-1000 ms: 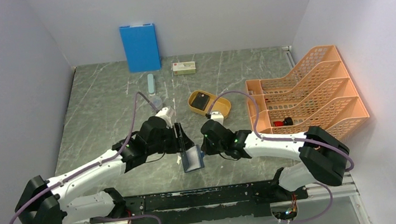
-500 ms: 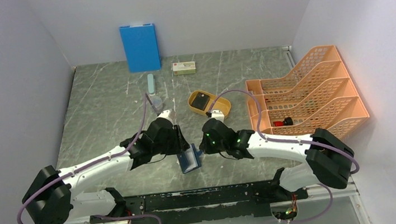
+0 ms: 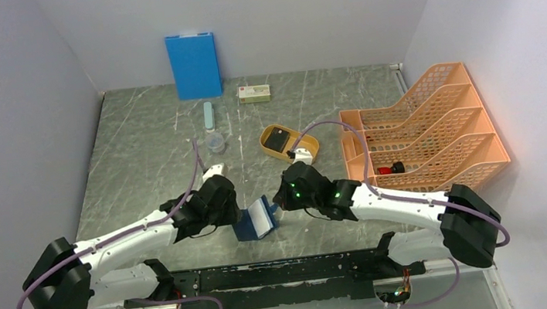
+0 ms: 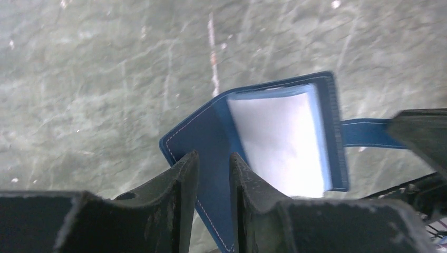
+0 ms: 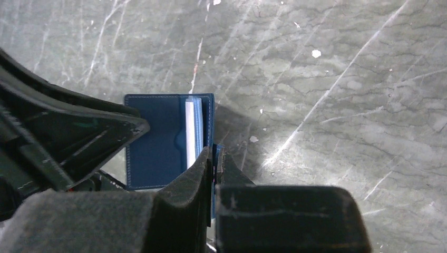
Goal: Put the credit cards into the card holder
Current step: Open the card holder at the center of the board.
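Observation:
The navy card holder [image 3: 256, 220] lies open near the table's front middle, between both grippers. A white credit card [image 4: 279, 142] sits inside it against the lighter blue lining; in the right wrist view the card edges [image 5: 191, 132] stand upright in the pocket. My right gripper [image 5: 214, 151] is shut on the holder's snap tab [image 4: 363, 133], and shows from above at the holder's right edge [image 3: 280, 206]. My left gripper [image 4: 213, 157] hovers over the holder's left flap, its jaws a narrow gap apart. The flap passes behind the fingers, not between them.
A bright blue board [image 3: 193, 65] leans on the back wall. A small box [image 3: 254, 93], a teal bar [image 3: 208, 115] and a clear cup [image 3: 214, 141] lie behind the arms. A yellow oval tray [image 3: 306, 149] holds a dark item. An orange file rack [image 3: 423, 130] fills the right side.
My left gripper has drawn back to the left and its jaws have narrowed. The holder's left flap has swung out leftward, opening the holder wider. The right gripper keeps its grip.

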{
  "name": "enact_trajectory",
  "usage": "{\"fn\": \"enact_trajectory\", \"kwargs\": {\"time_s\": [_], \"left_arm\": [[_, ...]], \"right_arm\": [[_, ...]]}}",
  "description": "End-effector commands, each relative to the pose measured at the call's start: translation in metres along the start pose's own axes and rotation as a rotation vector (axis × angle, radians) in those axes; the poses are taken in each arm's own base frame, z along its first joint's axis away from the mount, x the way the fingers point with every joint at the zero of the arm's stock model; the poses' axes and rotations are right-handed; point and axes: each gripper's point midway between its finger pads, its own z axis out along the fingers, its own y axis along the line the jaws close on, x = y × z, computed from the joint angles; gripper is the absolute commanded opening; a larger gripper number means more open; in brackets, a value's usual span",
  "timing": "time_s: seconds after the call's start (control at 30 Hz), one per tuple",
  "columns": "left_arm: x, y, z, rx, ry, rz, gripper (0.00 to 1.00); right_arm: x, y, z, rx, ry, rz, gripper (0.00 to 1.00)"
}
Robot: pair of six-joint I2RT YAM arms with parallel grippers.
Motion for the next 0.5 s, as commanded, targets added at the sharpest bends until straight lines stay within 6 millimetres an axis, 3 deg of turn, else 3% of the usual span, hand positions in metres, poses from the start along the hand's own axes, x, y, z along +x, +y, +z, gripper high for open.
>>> {"fn": "enact_trajectory", "kwargs": {"time_s": [0.0,0.2,0.47], "left_arm": [[0.012,0.021,0.001,-0.061,0.002,-0.007,0.33],[0.021,0.011,0.014,0.003,0.023,-0.024,0.32],[0.016,-0.036,0.018,0.256,0.001,-0.065,0.4]], "right_arm": [[-0.009,0.012,-0.01,-0.042,-0.03,0.016,0.0],[-0.009,0.016,-0.014,-0.073,-0.039,0.027,0.0],[0.0,0.006,-0.013,-0.049,-0.032,0.036,0.0]]}}
